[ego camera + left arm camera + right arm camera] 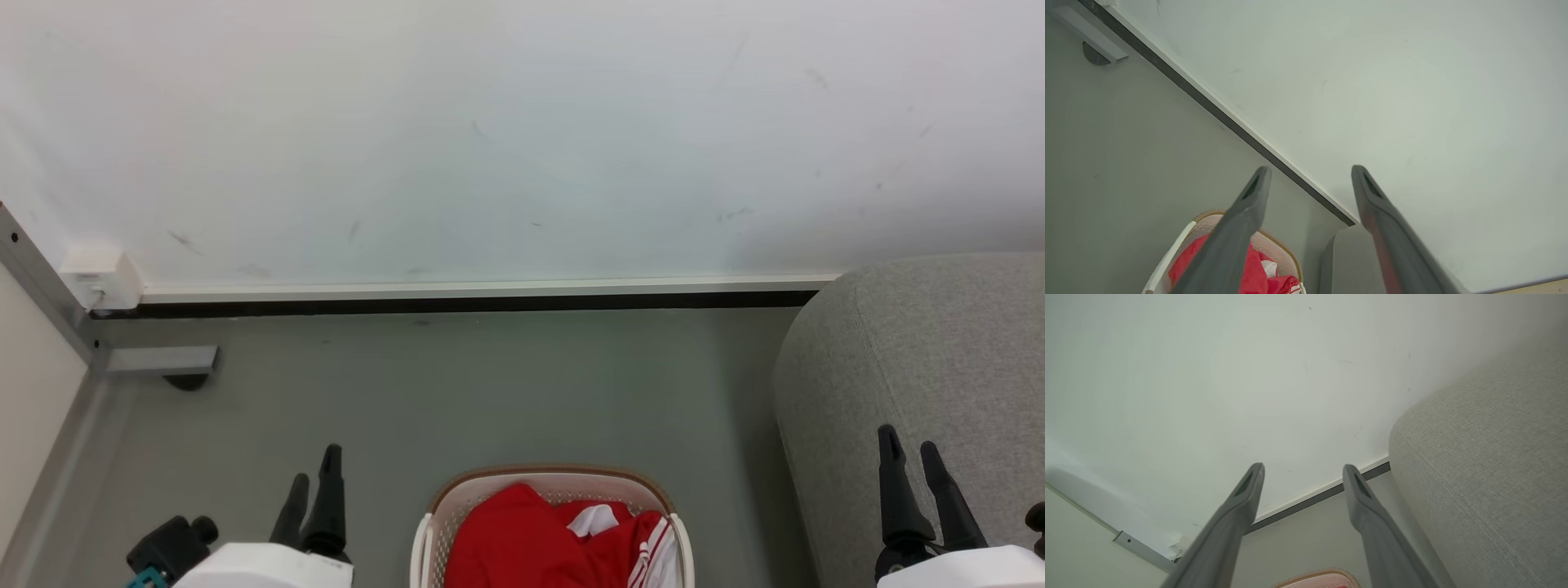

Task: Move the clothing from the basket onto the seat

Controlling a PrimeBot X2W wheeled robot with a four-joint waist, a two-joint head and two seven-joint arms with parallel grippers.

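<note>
Head view has the cream laundry basket (pixel 428 541) standing on the grey floor (pixel 490 392), well out from the floor's edge along the white wall (pixel 522 139) and near the rounded end of the grey fabric sofa (pixel 922 351), which sits by the floor's right-hand corner. The red sports clothing (pixel 522 539) lies heaped inside the basket, white stripes and a white panel showing at its right side; none of it is on the sofa, so I judge the task not yet begun. The basket sits between the two arms, probably so that either one can reach in and the right one has only a short carry to the cushion. The left gripper (pixel 316 469) hangs over bare floor beside the basket's left wall, its fingers spread apart and holding nothing. The right gripper (pixel 909 445) is raised in front of the sofa's end, likewise spread and empty. Both point up towards the wall, a waiting pose as far as I can judge. No brand or lettering can be read on the garments, the basket or the sofa; a small white box (pixel 100 278) at the wall's foot carries a mark too small to make out.
</note>
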